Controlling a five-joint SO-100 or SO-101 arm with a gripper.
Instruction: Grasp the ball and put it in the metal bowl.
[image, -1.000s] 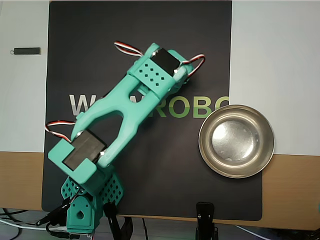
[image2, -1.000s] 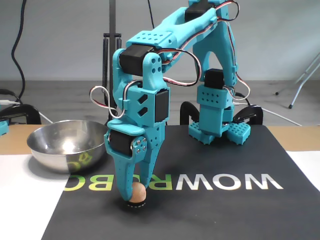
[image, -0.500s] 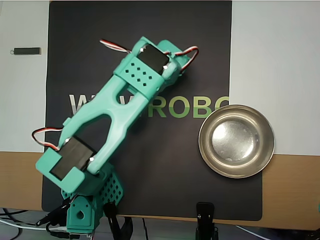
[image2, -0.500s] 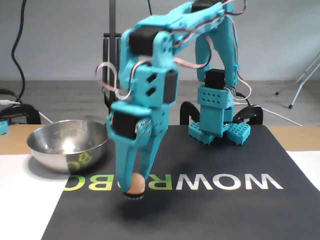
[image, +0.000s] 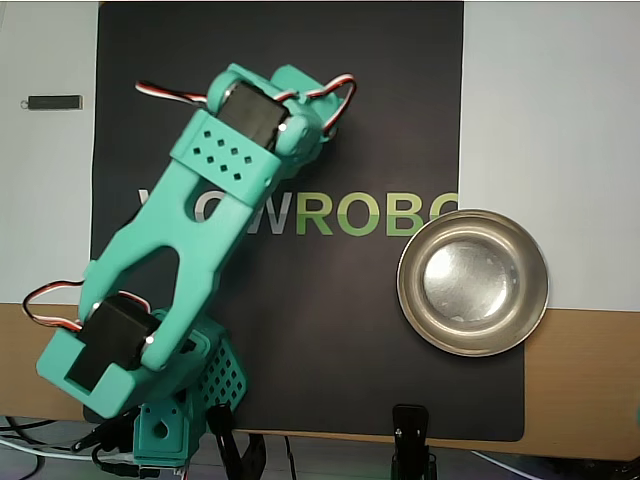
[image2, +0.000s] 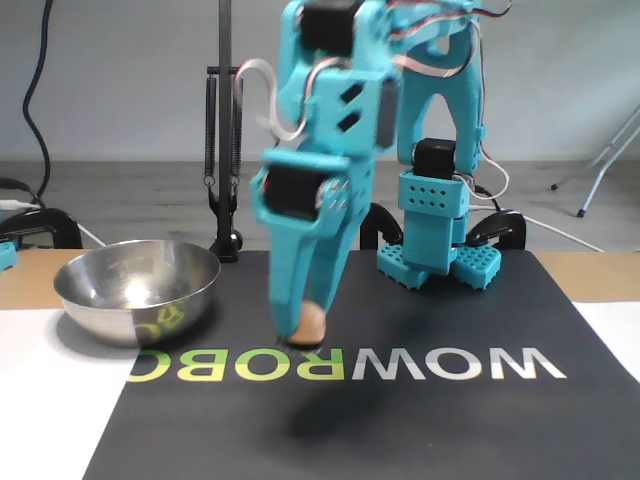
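With the ball (image2: 311, 322) pinched between the fingers of the gripper (image2: 303, 335) and hanging clear above the black mat (image2: 420, 420), the carry wants a steady grip and enough height to clear the rim of the metal bowl (image2: 137, 289) on the fixed view's left

Table (image: 560, 120): black mat (image: 330, 330), metal bowl (image: 473, 282) on mat edge.

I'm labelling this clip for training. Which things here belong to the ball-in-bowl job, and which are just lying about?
Part of the job:
- ball, held in the gripper above the mat
- metal bowl, empty

Just lying about:
- black mat with lettering
- small dark bar on the white surface
- black clamps at the table edge
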